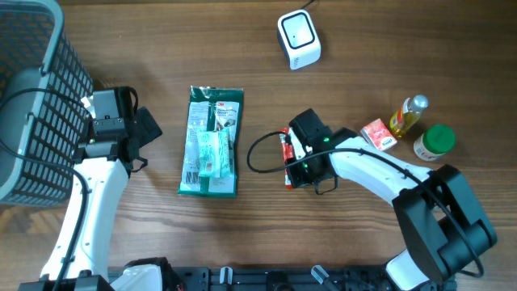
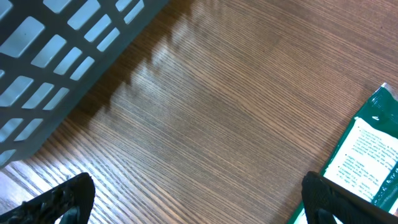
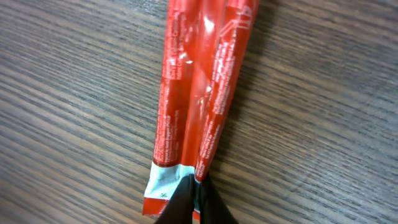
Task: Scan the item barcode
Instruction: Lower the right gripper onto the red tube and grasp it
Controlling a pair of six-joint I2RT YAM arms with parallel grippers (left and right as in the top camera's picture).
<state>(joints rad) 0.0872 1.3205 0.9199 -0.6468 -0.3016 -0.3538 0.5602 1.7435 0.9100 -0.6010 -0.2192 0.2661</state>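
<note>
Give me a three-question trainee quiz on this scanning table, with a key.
1. True or false: the left pincer is shut on the green package.
2. What is the right pincer pinching? A) red packet B) yellow bottle C) green-lidded jar
3. Name the white device at the top of the overhead view.
Key: 1. False; the left pincer is open and holds nothing, and the green package lies free on the table. 2. A. 3. The scanner.
</note>
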